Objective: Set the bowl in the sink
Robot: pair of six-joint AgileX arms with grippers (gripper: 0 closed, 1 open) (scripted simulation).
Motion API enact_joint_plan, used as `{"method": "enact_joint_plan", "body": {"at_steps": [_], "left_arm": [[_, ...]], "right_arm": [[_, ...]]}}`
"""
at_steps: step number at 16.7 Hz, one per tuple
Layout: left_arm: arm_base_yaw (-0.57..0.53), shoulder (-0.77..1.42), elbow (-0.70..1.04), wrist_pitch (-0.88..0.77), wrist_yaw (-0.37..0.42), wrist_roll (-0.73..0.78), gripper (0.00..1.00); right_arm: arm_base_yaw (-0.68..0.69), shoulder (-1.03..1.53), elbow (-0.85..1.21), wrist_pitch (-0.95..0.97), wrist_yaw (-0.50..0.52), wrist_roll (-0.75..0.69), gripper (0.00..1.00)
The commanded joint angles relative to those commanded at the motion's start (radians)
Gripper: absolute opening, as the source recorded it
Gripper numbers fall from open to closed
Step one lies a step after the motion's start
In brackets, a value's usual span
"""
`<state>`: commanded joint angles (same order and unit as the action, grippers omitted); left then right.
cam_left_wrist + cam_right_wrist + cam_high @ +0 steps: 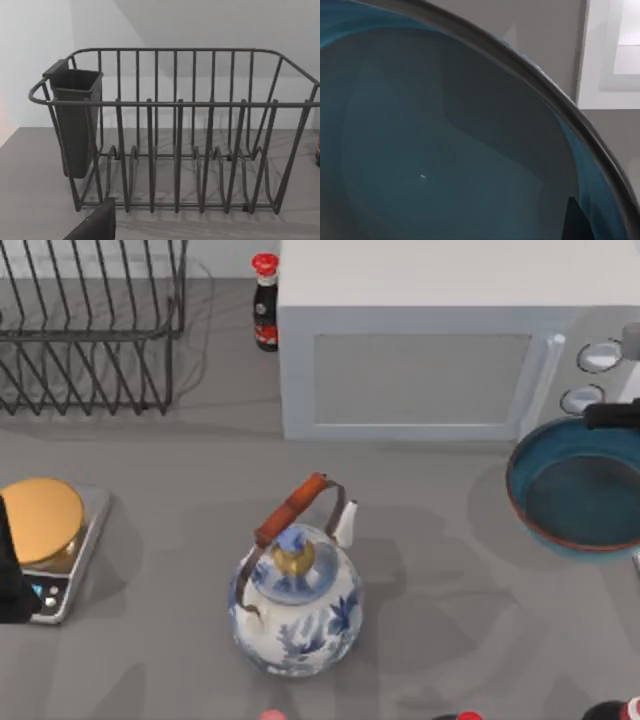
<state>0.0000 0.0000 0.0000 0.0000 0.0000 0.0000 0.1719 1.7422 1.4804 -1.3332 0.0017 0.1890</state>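
Observation:
The dark teal bowl [585, 500] with a reddish-brown rim is at the table's right edge, partly cut off by the frame. It casts a shadow on the table to its left, so it looks lifted. My right gripper [612, 416] sits on the bowl's far rim, shut on it. The bowl's teal inside [445, 150] is seen close up in the right wrist view, with one dark fingertip [576, 222] inside the rim. The sink is out of view. My left gripper [12, 585] is parked at the table's left edge.
A blue-and-white kettle [295, 605] stands in the middle. A kitchen scale [55, 540] with a gold plate is at the left, and a wire dish rack [90, 330] [175, 135] at the back left. A microwave [440, 340] fills the back, with a sauce bottle [265, 302] beside it.

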Motion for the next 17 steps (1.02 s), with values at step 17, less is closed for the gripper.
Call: {"method": "enact_joint_plan", "body": {"at_steps": [17], "left_arm": [[0.0,0.0,0.0,0.0,0.0,0.0,1.0]], "right_arm": [[-0.304,-0.155,-0.202,0.355,-0.151,-0.03,0.0]]}}
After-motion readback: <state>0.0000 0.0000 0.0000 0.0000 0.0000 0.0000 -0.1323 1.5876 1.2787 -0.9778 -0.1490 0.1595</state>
